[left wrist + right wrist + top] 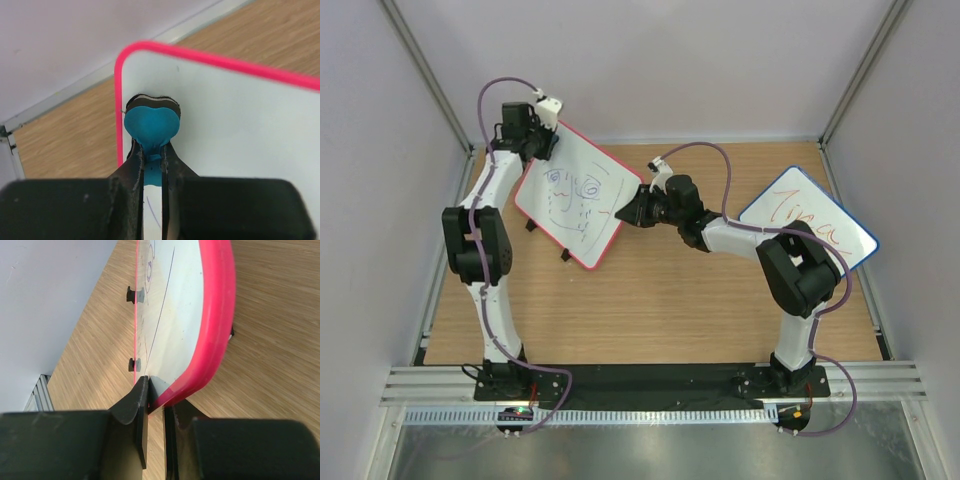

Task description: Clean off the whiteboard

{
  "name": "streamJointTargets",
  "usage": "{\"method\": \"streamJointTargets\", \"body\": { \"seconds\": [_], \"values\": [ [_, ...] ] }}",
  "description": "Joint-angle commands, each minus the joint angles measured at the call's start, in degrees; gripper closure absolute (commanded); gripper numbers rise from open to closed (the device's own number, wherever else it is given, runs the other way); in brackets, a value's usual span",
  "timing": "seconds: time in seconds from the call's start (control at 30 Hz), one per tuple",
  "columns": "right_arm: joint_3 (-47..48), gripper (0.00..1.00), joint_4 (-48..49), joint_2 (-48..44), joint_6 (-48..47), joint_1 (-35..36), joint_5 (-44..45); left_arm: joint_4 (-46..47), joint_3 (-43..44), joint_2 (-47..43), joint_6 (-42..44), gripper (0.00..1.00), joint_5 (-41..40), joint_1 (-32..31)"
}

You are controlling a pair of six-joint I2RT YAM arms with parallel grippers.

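Whiteboard (575,195) stood tilted over the bench's (700,310) far left, its right edge clamped in the right gripper (628,210). The left gripper (152,150) pinched a blue eraser (151,122) against its far corner. With the scribbles unwiped, erasing looked barely begun. The next move called for a pressed sweep across them.

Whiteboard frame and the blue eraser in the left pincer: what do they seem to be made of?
Whiteboard frame: probably moulded plastic, pink-red, smooth, with a soft sheen on its rounded edge. Blue eraser in the left pincer: matte, likely foam or rubber; dark felt-like layer underneath.
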Motion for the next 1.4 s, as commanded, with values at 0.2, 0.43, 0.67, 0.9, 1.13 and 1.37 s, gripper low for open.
{"method": "streamJointTargets", "body": {
  "seconds": [0.2,0.43,0.67,0.9,1.13,1.37],
  "values": [
    [-1.40,0.99,-5.40,-1.14,-11.07,1.82,-0.52,-9.39,-17.44,-4.26,8.96,1.00,1.59,2.48],
    [-1.58,0.99,-5.31,-1.31,-10.89,1.82,-0.34,-9.48,-17.89,-5.32,8.80,1.00,2.82,2.13],
    [-1.31,0.99,-6.10,-1.92,-11.33,1.91,0.19,-12.10,-9.12,-7.00,6.34,1.00,4.67,-1.38],
    [-1.75,0.99,-6.37,-2.45,-11.33,1.91,0.63,-17.91,3.99,-0.84,3.00,1.00,6.60,-1.83],
    [-1.84,0.99,-6.19,-2.37,-11.25,1.91,0.54,-17.39,-3.02,-3.12,5.27,1.00,5.90,-1.74],
    [-2.63,0.99,-5.66,-2.37,-11.25,1.82,0.28,-13.79,-18.40,-7.52,6.77,1.00,3.79,1.77]
  ]
}}
